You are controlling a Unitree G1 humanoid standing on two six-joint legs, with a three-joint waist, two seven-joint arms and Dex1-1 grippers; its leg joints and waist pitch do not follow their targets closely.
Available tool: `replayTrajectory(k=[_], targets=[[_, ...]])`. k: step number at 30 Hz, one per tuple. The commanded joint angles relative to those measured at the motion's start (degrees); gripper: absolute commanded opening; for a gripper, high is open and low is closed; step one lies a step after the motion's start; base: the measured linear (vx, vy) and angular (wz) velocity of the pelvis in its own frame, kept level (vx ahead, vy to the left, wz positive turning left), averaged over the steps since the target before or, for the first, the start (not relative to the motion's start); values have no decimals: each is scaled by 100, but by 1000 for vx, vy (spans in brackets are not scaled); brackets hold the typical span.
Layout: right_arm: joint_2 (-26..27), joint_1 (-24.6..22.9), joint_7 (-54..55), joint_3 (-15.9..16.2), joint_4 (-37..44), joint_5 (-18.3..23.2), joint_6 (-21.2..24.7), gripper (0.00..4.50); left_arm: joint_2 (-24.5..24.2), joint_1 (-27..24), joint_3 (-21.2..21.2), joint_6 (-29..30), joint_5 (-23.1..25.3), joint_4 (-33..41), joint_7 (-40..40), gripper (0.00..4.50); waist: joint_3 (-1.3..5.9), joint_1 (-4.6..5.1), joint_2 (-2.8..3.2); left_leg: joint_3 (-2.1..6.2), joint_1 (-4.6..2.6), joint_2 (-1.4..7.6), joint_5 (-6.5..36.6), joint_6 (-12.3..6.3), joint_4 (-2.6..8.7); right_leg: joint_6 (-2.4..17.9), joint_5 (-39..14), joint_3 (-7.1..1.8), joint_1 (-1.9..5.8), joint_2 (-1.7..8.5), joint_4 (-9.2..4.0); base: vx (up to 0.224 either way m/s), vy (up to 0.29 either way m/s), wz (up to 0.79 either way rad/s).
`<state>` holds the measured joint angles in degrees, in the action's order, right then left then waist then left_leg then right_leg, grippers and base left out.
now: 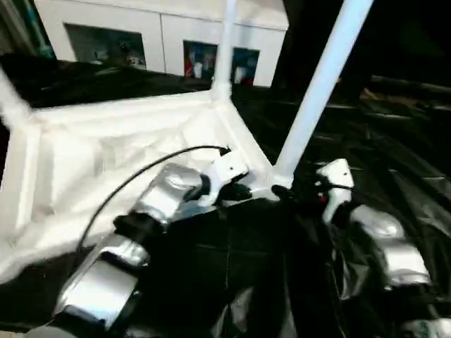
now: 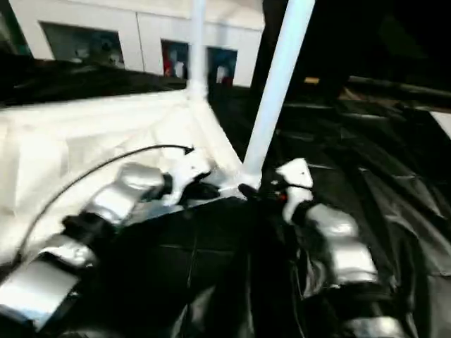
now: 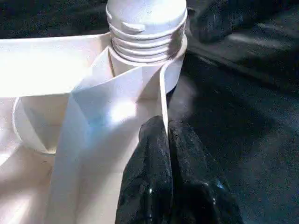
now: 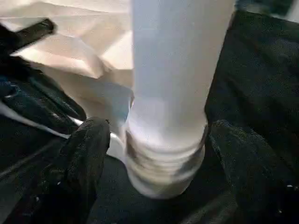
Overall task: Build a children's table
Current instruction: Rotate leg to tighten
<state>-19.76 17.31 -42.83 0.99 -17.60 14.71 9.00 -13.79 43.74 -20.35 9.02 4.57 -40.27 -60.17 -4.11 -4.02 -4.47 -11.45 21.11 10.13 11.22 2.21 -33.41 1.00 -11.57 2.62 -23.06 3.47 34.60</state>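
The children's table lies upside down on the black cloth, ribbed underside up. A white leg rises tilted from the near corner socket, and its threads show above the socket. A second leg stands at the far corner. My left gripper is shut on the thin rim wall just beside that socket. My right gripper is at the base of the near leg, open, with one finger on each side and a gap to the leg.
A white cabinet with glass doors stands behind the work table. Wrinkled black cloth covers the surface to the right and in front. Part of another white leg shows at the far left edge.
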Motion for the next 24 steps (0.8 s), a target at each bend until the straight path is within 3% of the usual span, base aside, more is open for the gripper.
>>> replayTrajectory(k=[1,5,7,10,13,18,24], targets=[[-139,-106,-268,126,252,129,102,373,-95,-199,-269,-115,-112,257,-686,0,339,-42,8,154,-82,389,210,-801,338,1696,425,-286,320,561,-272,0,0,0],[-216,-213,-489,296,348,49,78,373,-236,-313,-326,-55,-215,555,-1006,0,308,-73,38,150,-126,419,622,-511,379,1613,-275,-292,271,562,-335,0,0,0],[-257,-284,-640,418,395,-41,61,373,-335,-379,-342,-47,-206,720,-1098,0,306,-105,33,139,-157,424,749,-393,384,1580,-430,-298,249,561,-349,0,0,0],[-281,-310,-710,509,400,-135,16,373,-413,-428,-319,-17,-210,835,-1165,0,316,-103,30,149,-136,413,729,-305,391,1489,-417,-298,270,563,-330,0,0,0],[-289,-297,-738,538,383,-117,24,373,-483,-468,-310,-9,-196,900,-1198,0,345,-104,-10,141,-105,386,488,-361,360,1474,-145,-306,305,568,-292,0,0,0],[-260,-240,-757,504,335,-36,78,358,-496,-494,-308,23,-211,944,-1194,0,353,-111,-14,135,-103,376,368,-453,338,1495,-36,-302,303,558,-273,0,0,0],[-245,-253,-812,485,322,-30,113,299,-512,-542,-309,68,-210,1003,-1175,0,357,-112,-19,136,-103,381,427,-429,330,1484,-202,-301,299,555,-277,0,0,0]])
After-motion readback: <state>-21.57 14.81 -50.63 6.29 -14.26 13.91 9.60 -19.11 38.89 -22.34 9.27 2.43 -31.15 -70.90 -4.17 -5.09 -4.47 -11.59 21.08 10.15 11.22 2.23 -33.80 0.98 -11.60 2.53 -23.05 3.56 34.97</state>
